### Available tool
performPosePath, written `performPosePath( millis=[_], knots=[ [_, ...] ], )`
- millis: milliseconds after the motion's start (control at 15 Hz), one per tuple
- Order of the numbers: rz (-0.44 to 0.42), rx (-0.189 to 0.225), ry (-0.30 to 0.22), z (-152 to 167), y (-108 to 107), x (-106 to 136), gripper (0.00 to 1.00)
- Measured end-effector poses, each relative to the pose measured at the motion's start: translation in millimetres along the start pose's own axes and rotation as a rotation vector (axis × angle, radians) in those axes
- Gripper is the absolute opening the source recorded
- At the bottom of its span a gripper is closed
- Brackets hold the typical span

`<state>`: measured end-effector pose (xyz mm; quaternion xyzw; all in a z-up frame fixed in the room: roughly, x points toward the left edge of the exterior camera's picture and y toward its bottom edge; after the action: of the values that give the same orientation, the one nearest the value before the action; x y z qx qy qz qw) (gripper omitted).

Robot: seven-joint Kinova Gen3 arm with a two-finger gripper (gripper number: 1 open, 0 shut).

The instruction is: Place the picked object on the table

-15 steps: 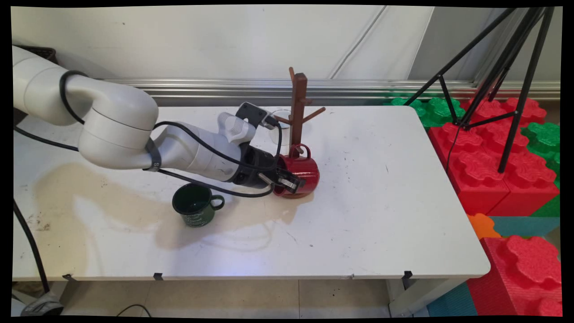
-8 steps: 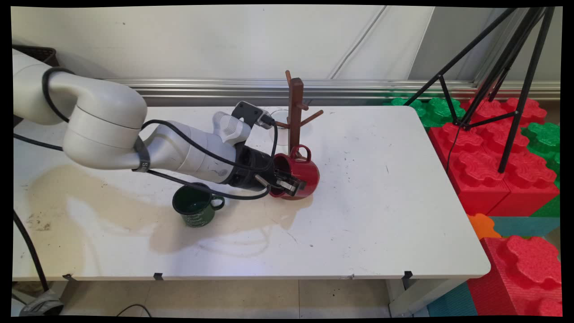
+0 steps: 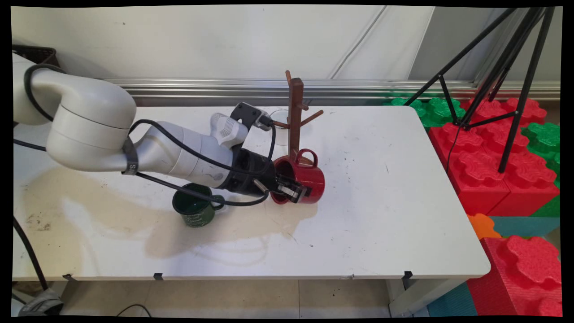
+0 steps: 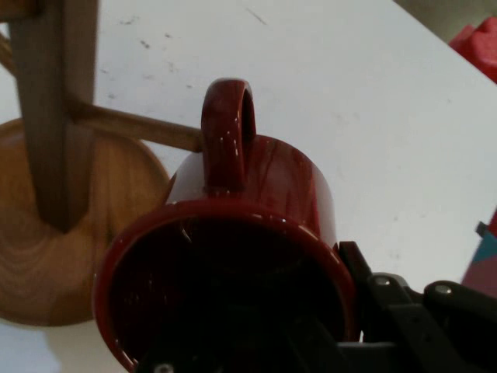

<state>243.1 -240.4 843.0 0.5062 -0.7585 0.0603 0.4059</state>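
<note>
The gripper is clamped on the rim of a red mug, one finger inside the mouth and one outside against the wall. The mug is tipped on its side, mouth toward the arm, handle uppermost, near the middle of the tabletop; whether its lower side touches the tabletop cannot be told. Directly behind it stands a wooden mug tree, set toward the tabletop's far edge. A dark green mug stands upright on the tabletop to the left of the red mug, partly under the arm's forearm and cables.

The hand view looks straight into the red mug's dark mouth, its handle rising at the top. Only here do the mug tree's round wooden base and a low peg reaching to just behind the handle show, parts the main view hides behind the mug. The green mug appears only in the main view.
</note>
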Motion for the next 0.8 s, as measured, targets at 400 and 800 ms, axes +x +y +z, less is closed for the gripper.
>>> performPosePath(
  millis=[400,800],
  knots=[
    [0.035,-0.058,-0.017,-13.0,14.6,-2.5,0.0],
    [0.145,-0.048,-0.064,-38.4,15.1,1.1,0.0]
  ],
)
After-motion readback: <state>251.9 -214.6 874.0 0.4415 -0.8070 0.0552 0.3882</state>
